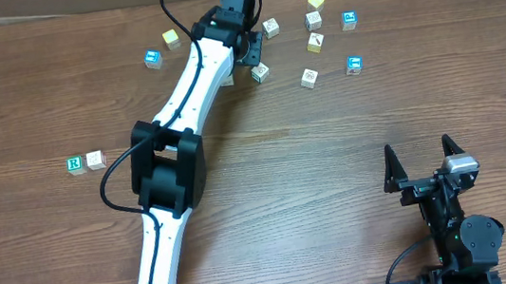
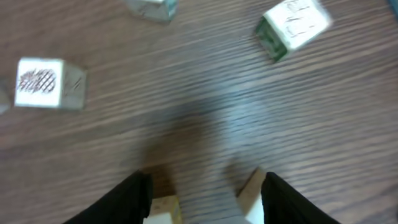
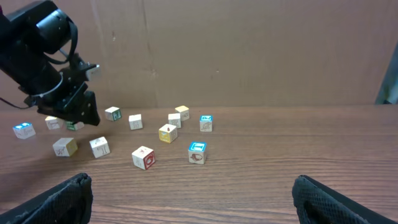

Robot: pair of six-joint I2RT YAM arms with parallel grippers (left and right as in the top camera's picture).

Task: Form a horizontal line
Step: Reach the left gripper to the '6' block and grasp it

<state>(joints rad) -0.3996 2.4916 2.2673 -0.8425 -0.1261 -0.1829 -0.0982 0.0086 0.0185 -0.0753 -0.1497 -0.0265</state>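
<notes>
At the table's left, a green "R" cube (image 1: 75,164) and a pale cube (image 1: 96,160) stand side by side in a short horizontal row. My left gripper (image 1: 250,61) reaches to the far centre among the loose cubes. A pale cube with green marks (image 1: 260,71) lies just past its tips. In the left wrist view the left gripper (image 2: 206,180) has its jaws apart. Pale cube corners (image 2: 163,210) show against the inside of each finger, too blurred to tell whether they are held. My right gripper (image 1: 418,150) stands open near the front right, holding nothing.
Loose cubes are scattered at the back: a blue-faced cube (image 1: 153,59), a yellow cube (image 1: 172,39), a pale cube (image 1: 271,27), another yellow cube (image 1: 315,2), two blue-faced cubes (image 1: 349,20) (image 1: 353,65) and a pale cube (image 1: 309,78). The left arm (image 1: 170,170) crosses the table's middle.
</notes>
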